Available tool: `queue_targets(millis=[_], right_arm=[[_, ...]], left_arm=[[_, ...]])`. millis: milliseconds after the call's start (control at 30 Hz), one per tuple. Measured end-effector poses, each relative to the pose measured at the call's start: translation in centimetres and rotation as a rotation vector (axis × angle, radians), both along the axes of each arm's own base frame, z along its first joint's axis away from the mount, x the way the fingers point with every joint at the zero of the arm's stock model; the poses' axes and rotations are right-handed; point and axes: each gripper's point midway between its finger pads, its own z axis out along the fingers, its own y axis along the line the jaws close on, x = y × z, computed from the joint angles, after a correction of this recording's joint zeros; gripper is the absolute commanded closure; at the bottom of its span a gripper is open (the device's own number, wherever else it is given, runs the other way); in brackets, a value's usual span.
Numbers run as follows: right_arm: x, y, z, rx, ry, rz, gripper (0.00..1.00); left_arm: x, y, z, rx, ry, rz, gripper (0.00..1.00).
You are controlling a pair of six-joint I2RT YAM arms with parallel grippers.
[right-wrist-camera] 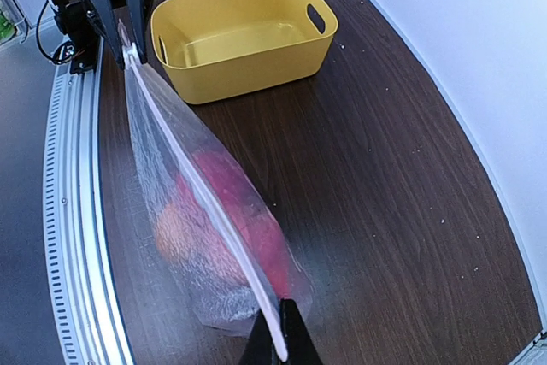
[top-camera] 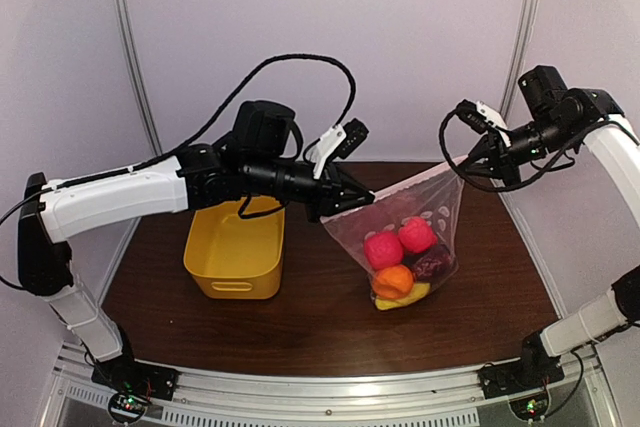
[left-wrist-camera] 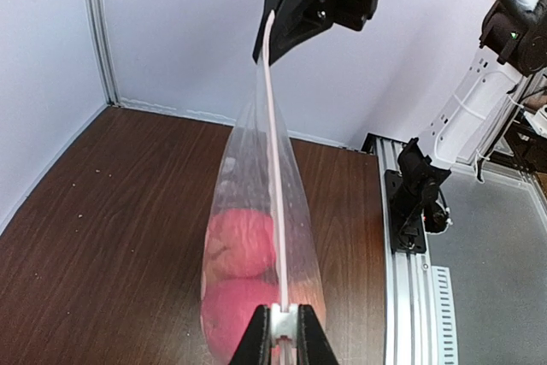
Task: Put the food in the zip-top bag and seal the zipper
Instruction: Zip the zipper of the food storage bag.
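Zip-top bag (top-camera: 425,222) hangs centre-right of the overhead view, strung between both grippers by its zipper (top-camera: 400,188). The strip runs taut, lower left to upper right. Left gripper (top-camera: 345,205) is clamped on the zipper's white slider and right gripper (top-camera: 465,162) is pinched tight on the right end. In both wrist views the strip reads as one thin pale line. The bag is clear and crinkly with white dots, sagging low over the table (top-camera: 320,332). Food (top-camera: 383,249) is bunched at the bottom – two red pieces, one orange, one dark purple, one yellow. Yellow basket (top-camera: 235,252) sits left of the bag, apart from it.
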Motion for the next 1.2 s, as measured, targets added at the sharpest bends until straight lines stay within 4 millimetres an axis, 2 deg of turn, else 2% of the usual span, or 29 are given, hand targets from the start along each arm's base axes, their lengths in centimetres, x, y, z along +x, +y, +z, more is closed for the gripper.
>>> queue_targets(millis=[367, 1200], right_arm=[[1.2, -1.2, -0.3, 0.023, 0.020, -0.037, 1.00], [1.8, -1.1, -0.5, 0.025, 0.025, -0.041, 1.00]], left_arm=[[-0.8, 3.1, -1.1, 0.021, 0.002, 0.038, 1.00], [0.0, 4.6, -2.1, 0.036, 0.010, 0.072, 1.00]])
